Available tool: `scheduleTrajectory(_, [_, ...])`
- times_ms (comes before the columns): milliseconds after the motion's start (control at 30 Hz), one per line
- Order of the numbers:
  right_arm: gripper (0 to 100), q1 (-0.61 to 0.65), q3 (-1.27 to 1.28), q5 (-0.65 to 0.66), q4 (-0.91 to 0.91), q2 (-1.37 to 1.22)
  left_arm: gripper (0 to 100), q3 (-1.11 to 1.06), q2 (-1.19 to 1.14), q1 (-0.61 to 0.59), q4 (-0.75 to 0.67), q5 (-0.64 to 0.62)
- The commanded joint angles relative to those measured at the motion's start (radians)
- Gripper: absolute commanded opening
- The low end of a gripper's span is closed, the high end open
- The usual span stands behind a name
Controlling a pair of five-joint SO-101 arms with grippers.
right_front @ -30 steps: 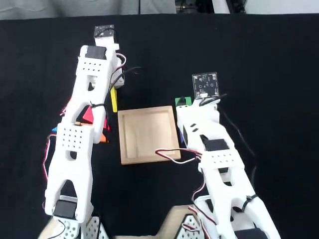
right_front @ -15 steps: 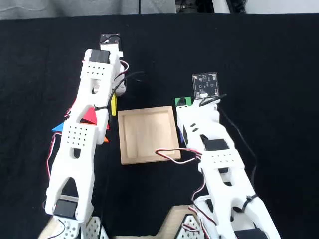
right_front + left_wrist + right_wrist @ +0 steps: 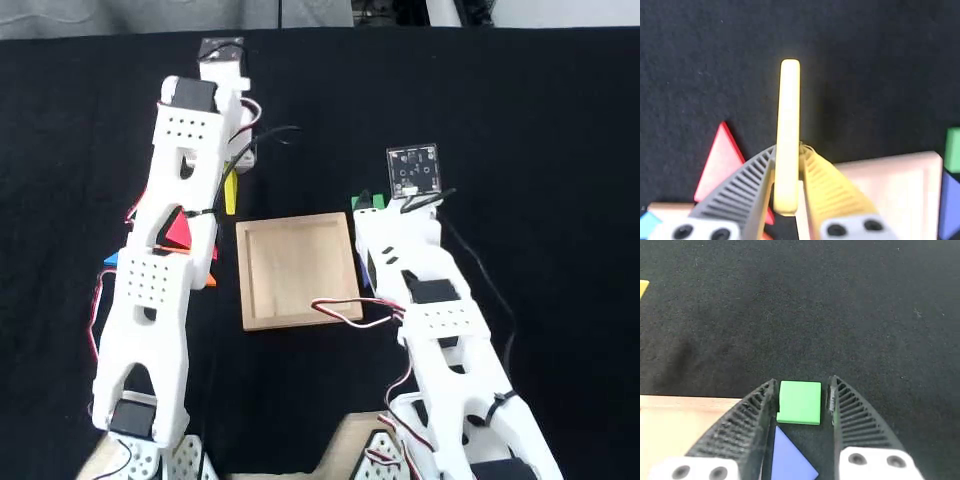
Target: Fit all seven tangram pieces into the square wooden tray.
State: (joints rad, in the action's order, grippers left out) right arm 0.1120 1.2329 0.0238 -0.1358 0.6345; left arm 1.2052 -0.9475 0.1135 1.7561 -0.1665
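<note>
The tray (image 3: 275,322) sits near the table's (image 3: 540,120) middle. The left arm (image 3: 165,250) stretches along the tray's left side, over a red triangle (image 3: 178,231). A yellow piece (image 3: 230,196) stands out just beside the tray's far left corner. The right arm (image 3: 430,290) runs along the right side, with a green square (image 3: 370,203) at its tip.
</note>
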Motion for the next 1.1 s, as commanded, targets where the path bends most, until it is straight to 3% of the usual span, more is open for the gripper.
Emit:
scheduleTrajectory(0, [16.9, -0.014, -0.056, 0.009, 0.025, 0.007, 3, -0.134, 0.216, 0.022, 0.008, 0.003])
scheduleTrajectory(400, [16.8, -0.012, -0.054, 0.009, 0.023, 0.005, 3, -0.696, 0.836, 0.031, 0.003, 0.003])
scheduleTrajectory(633, [16.8, -0.012, -0.054, 0.009, 0.021, 0.002, 3, -1.047, 1.134, 0.186, -0.012, -0.069])
scheduleTrajectory(767, [16.8, -0.012, -0.054, 0.009, 0.021, 0.001, 3, -1.274, 1.269, 0.297, -0.140, -0.097])
scheduleTrajectory(1067, [16.8, -0.012, -0.054, 0.009, 0.021, 0.001, 3, -1.768, 1.352, 0.255, -0.583, -0.098])
